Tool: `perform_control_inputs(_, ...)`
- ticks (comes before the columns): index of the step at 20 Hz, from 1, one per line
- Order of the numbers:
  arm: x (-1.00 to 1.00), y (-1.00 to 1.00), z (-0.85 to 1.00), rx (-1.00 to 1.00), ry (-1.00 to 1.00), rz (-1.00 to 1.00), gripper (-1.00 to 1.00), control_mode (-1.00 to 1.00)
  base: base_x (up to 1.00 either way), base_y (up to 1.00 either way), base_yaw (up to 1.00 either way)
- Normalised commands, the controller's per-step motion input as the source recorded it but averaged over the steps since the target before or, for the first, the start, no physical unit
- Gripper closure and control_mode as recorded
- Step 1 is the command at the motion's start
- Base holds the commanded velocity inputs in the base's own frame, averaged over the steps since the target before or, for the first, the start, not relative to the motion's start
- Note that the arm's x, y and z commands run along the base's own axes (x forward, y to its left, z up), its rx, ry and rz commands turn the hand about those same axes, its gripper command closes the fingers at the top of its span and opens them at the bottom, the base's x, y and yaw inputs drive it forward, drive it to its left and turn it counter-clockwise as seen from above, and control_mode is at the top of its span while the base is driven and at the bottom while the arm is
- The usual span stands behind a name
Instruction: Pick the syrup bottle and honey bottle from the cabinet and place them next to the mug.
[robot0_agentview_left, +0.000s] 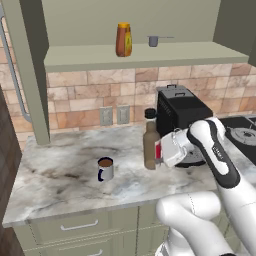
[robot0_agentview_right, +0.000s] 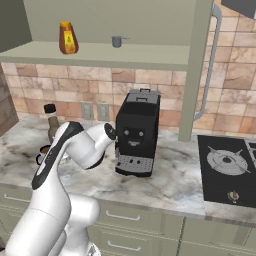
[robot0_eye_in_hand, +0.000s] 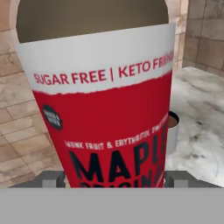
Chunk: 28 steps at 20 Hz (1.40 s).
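Two dark fingers of the end effector (robot0_eye_in_hand: 112, 178) sit on either side of the syrup bottle (robot0_agentview_left: 150, 145), closed against its red-and-white label. That bottle is held upright above the table (robot0_agentview_left: 60, 175), near the mug (robot0_agentview_left: 105, 169). One honey bottle (robot0_agentview_left: 124, 40) stands on the cabinet (robot0_agentview_left: 150, 55) shelf, well above the end effector.

Arm (robot0_agentview_left: 220, 155): smooth, rounded white link shells with dark grey to black bands at the joints. A black strip with faint small markings runs along the forearm link, toward 5 o'clock in the left base view. The wrist housing is white and blocky. Gripper (robot0_eye_in_hand: 112, 177): two small grey, square-edged finger tips (robot0_eye_in_hand: 52, 177) at 6 o'clock in the hand view.
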Motion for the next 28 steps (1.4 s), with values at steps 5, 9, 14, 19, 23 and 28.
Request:
perform_control_inputs(5, 0.07, 0.06, -0.74, 0.00, 0.00, 0.00, 1.00, -1.00, 0.00, 0.00, 0.00)
perform_control_inputs(9, 0.37, 0.16, -0.26, 0.00, -0.04, -0.01, 1.00, -1.00, 0.00, 0.00, 0.00)
perform_control_inputs(14, 0.39, 0.23, -0.06, 0.00, -0.07, -0.03, 1.00, -1.00, 0.00, 0.00, 0.00)
perform_control_inputs(19, 0.09, 0.14, -0.12, 0.00, -0.03, -0.02, 1.00, -1.00, 0.00, 0.00, 0.00)
perform_control_inputs(23, 0.08, 0.21, -0.07, 0.00, -0.06, -0.02, 1.00, -1.00, 0.00, 0.00, 0.00)
perform_control_inputs(28, 0.06, 0.18, -0.06, 0.00, -0.06, -0.01, 1.00, -1.00, 0.00, 0.00, 0.00)
